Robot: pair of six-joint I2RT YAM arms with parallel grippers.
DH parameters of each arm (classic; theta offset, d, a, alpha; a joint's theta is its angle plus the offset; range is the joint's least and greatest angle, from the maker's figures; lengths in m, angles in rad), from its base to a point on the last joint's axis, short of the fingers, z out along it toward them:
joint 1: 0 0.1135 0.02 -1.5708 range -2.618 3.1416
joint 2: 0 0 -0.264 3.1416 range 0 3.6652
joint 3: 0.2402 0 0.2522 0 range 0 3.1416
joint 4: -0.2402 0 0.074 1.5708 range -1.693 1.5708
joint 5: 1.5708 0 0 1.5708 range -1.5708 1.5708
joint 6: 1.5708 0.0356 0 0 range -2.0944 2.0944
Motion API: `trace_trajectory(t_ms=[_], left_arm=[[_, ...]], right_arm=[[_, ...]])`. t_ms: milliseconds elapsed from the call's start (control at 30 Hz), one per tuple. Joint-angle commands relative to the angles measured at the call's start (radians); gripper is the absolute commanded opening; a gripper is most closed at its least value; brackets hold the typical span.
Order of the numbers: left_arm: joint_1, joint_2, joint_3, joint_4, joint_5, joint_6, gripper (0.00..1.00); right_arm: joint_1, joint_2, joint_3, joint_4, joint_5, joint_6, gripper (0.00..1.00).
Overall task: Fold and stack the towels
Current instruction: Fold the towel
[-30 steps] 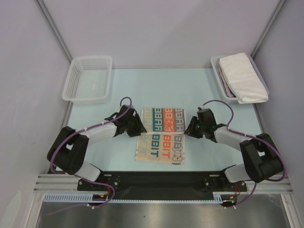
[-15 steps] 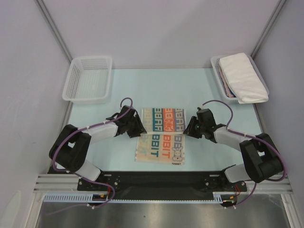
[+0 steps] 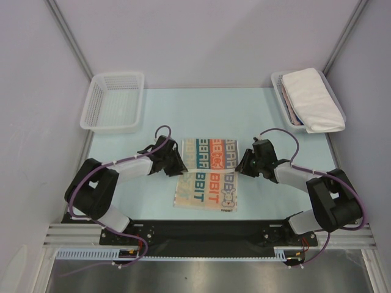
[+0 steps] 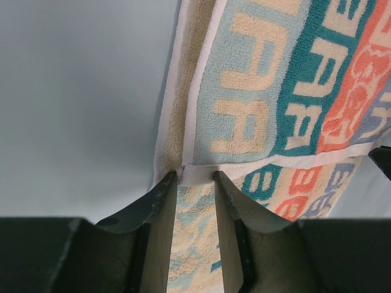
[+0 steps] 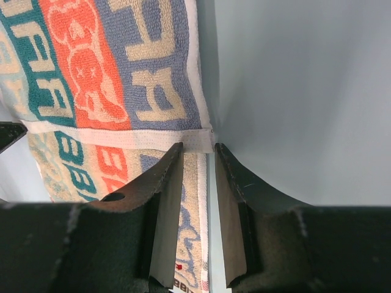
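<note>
- The left gripper point(image 4: 195, 177) is closing on the left corner of a white hem on the RABBIT towel point(image 4: 275, 91). Its two dark fingers point(image 4: 162, 207) are still apart on either side of the cloth.
- The right gripper point(image 5: 198, 149) is still open at the right corner of that hem, its jaws closing narrowly on the fabric.
- In the top view, the left gripper point(image 3: 180, 166) and right gripper point(image 3: 241, 166) are facing each other across the RABBIT towel point(image 3: 211, 174). Each is sitting low at one side edge.
- The towel is lying on the pale blue table point(image 3: 183, 110) between the two arms, near its front edge. The hem is running across its middle, with bold lettering on the far half and paler lettering on the near half.
- A white towel point(image 3: 311, 97) is lying folded in the right basket point(image 3: 276, 79), with a pinkish cloth point(image 3: 292, 117) peeking out beneath it.
- The left basket point(image 3: 116, 76) is standing at the far left corner.
</note>
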Motion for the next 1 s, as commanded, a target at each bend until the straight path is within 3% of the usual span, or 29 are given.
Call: trace_trajectory(t_ms=[0,567,767,867,967], left_arm=[[-0.011,0.007,0.048,0.001,-0.015,-0.012,0.36],[-0.011,0.001,0.085,-0.047,-0.038,0.023,0.31],[-0.011,0.019,0.097,-0.038,-0.047,0.038,0.14],[-0.01,0.021,0.101,-0.034,-0.051,0.046,0.0],[-0.01,0.005,0.101,-0.034,-0.053,0.058,0.0]], right_arm=[[0.002,-0.004,0.014,0.021,-0.002,0.004,0.32],[0.002,0.004,0.017,0.025,-0.007,0.002,0.26],[0.002,-0.001,0.024,0.016,-0.005,-0.002,0.17],[0.002,-0.011,0.025,0.01,-0.002,-0.002,0.13],[0.002,-0.021,0.025,-0.002,0.002,-0.007,0.11]])
